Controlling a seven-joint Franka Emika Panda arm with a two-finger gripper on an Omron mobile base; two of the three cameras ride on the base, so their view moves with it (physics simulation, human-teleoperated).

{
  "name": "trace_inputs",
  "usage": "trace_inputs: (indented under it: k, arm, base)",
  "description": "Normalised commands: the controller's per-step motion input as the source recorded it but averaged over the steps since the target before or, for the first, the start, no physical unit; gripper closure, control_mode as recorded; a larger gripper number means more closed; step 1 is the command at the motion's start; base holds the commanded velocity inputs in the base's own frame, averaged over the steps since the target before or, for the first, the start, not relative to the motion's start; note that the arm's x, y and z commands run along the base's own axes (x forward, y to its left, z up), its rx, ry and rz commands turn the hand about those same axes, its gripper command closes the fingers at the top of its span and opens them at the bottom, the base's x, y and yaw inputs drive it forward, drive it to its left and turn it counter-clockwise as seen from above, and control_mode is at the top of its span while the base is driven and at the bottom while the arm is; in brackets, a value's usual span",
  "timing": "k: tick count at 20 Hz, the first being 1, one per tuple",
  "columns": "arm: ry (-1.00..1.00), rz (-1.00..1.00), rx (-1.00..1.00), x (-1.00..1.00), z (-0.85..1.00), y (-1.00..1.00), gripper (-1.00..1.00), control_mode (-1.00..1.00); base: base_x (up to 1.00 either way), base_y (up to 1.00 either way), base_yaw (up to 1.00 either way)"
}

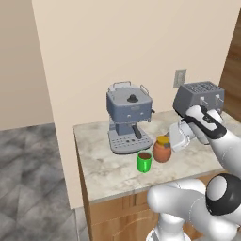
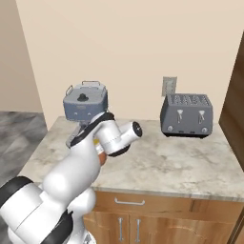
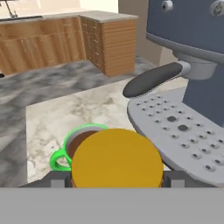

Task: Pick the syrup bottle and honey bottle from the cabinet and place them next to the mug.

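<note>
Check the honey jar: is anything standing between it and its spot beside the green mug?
Nothing visible. The honey bottle is between the gripper's fingers, already right beside the mug. The coffee machine stands behind them, off the path.

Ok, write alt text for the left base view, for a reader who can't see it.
The end effector holds the honey bottle upright on a marble counter, right beside the green mug. A grey espresso machine stands behind them, and a grey toaster sits further right by the wall.
</note>
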Motion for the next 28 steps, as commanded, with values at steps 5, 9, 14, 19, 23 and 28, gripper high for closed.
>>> trace_inputs:
  k: [5,9,14,19,23,28]
  arm:
    - [0.0,0.0,0.0,-0.19,0.0,-0.17,1.0,-1.0]
    - [0.0,0.0,0.0,-0.32,0.0,-0.14,1.0,-1.0]
    - [0.0,0.0,0.0,0.07,-0.02,0.0,1.0,-1.0]
    - [0.04,0.0,0.0,0.41,-0.05,0.0,1.0,-1.0]
    - [0.03,0.0,0.0,0.06,-0.09,0.0,1.0,-1.0]
    - [0.03,0.0,0.0,0.0,-0.24,0.0,1.0,-1.0]
  base:
    - [0.0,0.0,0.0]
    - [0.0,0.0,0.0]
    - [0.0,0.0,0.0]
    - [0.0,0.0,0.0]
    - [0.0,0.0,0.0]
    - [0.0,0.0,0.0]
